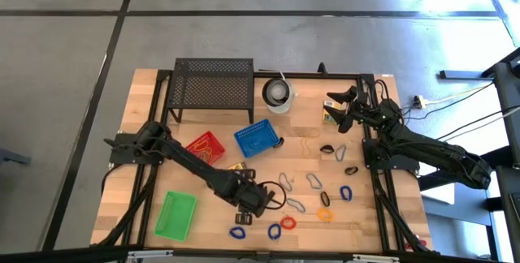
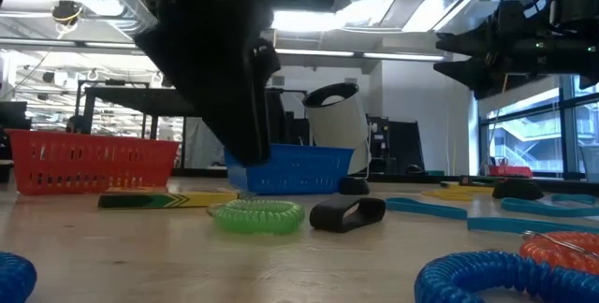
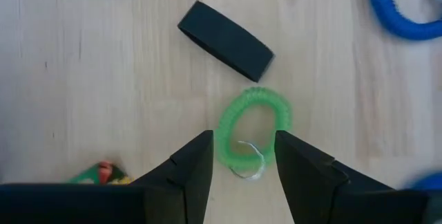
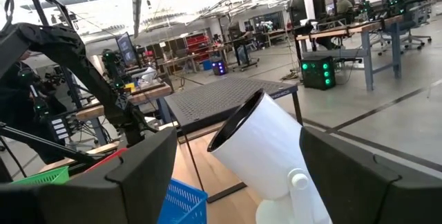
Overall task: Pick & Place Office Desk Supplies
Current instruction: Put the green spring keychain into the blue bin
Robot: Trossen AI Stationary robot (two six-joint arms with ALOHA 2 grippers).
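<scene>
Left gripper (image 3: 243, 156) hangs low over the front middle of the table (image 1: 146, 117), its two dark fingers (image 3: 193, 165) spread apart on either side of a green coiled loop (image 3: 250, 131). That loop lies flat on the wood, its near end between the fingertips, with a small metal ring at that end; whether the fingers touch it cannot be told. Just beyond the loop lies a black band (image 3: 226, 38), tipped on its edge. In the high view the left arm stretches from its base at the table's left edge diagonally toward the front middle, wrist bent down.

Around this spot more loops are scattered: blue ones (image 1: 274, 231) near the front edge, a red one (image 1: 288, 223), an orange one (image 1: 325, 213) and grey ones (image 1: 286, 183) farther right. A blue basket (image 1: 253, 139), a red basket (image 1: 203, 144) and a green basket (image 1: 175, 213) sit to the left and behind.

The right gripper (image 1: 340, 105) is held high near the back right, fingers apart, to the right of the white cup (image 1: 278, 93) and the black mesh stand (image 1: 211, 84).
</scene>
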